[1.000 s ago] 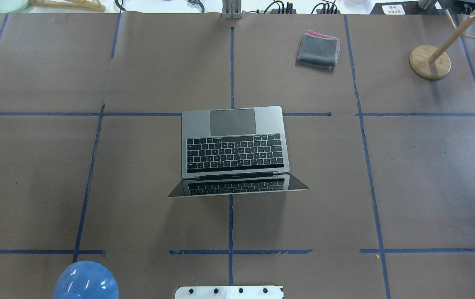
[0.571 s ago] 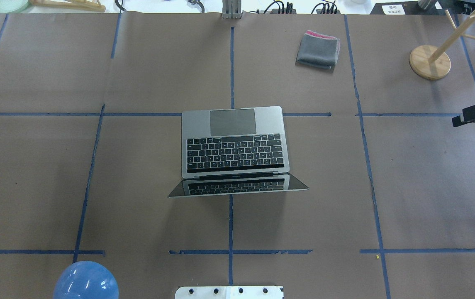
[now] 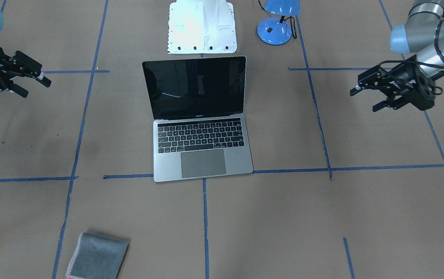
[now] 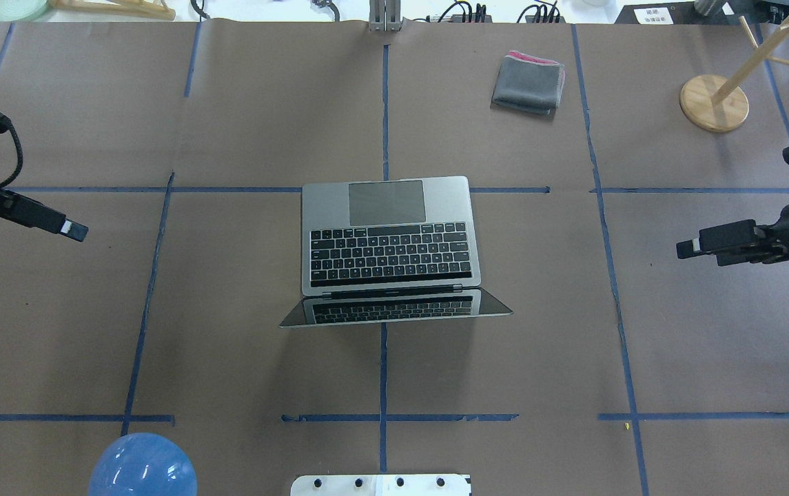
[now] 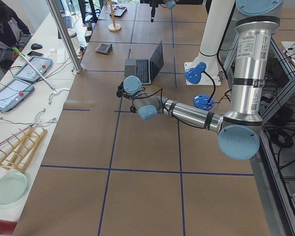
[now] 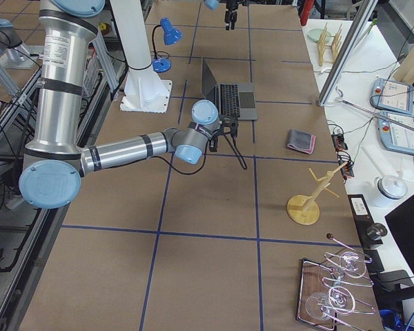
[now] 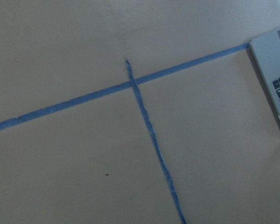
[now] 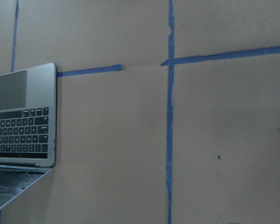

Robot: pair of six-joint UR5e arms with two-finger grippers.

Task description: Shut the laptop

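1. Where the bench (image 4: 229,103) meets the robot's own side, a white base plate (image 4: 380,486) sits at centre. A blue lamp (image 4: 142,465) stands beside it, toward the robot's left.
2. Laptop (image 4: 388,234): open at the middle of the bench, over a crossing of blue tape lines. Its hinge edge faces the robot and its trackpad faces away; the dark screen leans back toward the base plate.
3. Left fingers (image 3: 366,79): spread apart and empty, over the bench well out to one side of the laptop, tips pointing toward it. The left wrist view catches only a corner of the laptop at its right edge.
4. Right fingers (image 3: 31,68): likewise spread apart and empty, well out on the opposite side. The right wrist view shows keys and trackpad at its left edge.
5. Grey folded cloth (image 4: 528,84): lies flat beyond the laptop, on the robot's right half, pink edge showing.
6. Wooden stand (image 4: 714,103): round base with a slanted rod, farther right, near the bench's far edge.
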